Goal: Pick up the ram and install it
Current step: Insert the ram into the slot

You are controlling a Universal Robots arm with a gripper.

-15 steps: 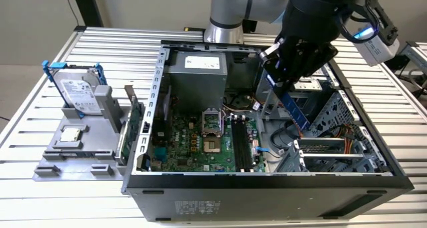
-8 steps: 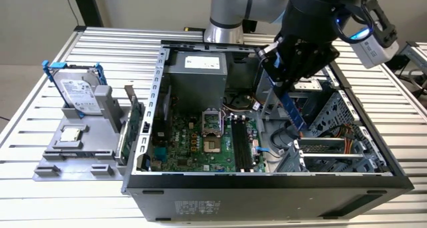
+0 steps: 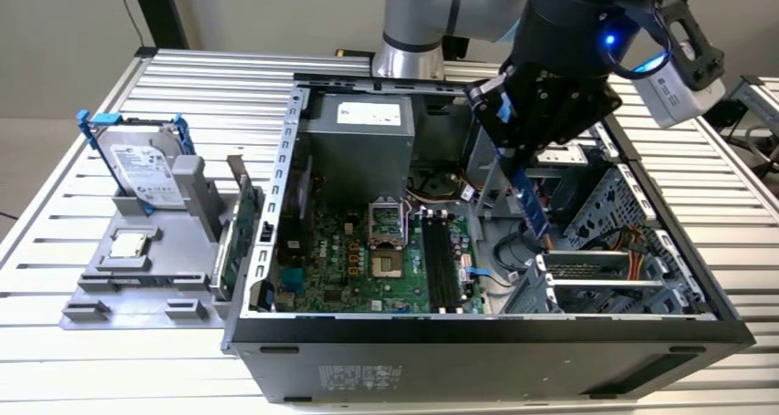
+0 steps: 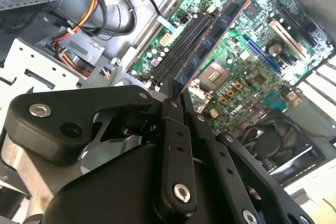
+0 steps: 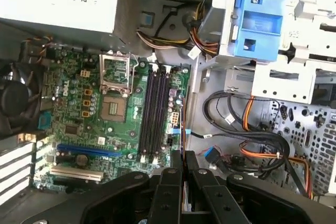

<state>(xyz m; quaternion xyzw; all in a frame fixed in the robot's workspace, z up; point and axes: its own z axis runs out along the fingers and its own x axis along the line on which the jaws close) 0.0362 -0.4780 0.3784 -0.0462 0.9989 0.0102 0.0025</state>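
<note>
A ribbed, silvery metal bench (image 3: 61,360) carries an open dark-walled computer case (image 3: 487,351) that reaches from the bench's middle to its near edge. Inside the case a boxy grey power supply (image 3: 365,137) bears a white label whose print is too small to read. Beside it lies a flat green motherboard (image 3: 347,264) studded with small parts. Toward the bench's edge at the exterior view's left stands a grey moulded holder (image 3: 140,283). Propped in it are a silver hard drive (image 3: 144,171) in a blue frame, with an unreadable label, and a green expansion card (image 3: 247,223).

The black, angular gripper (image 3: 521,155) is closed narrowly on the ram (image 3: 531,201), a thin bluish stick with dark chips. The ram hangs tilted over the case's inside, apart from the long black memory slots (image 3: 441,262). Bundled black and orange cables (image 5: 247,145) lie near.
</note>
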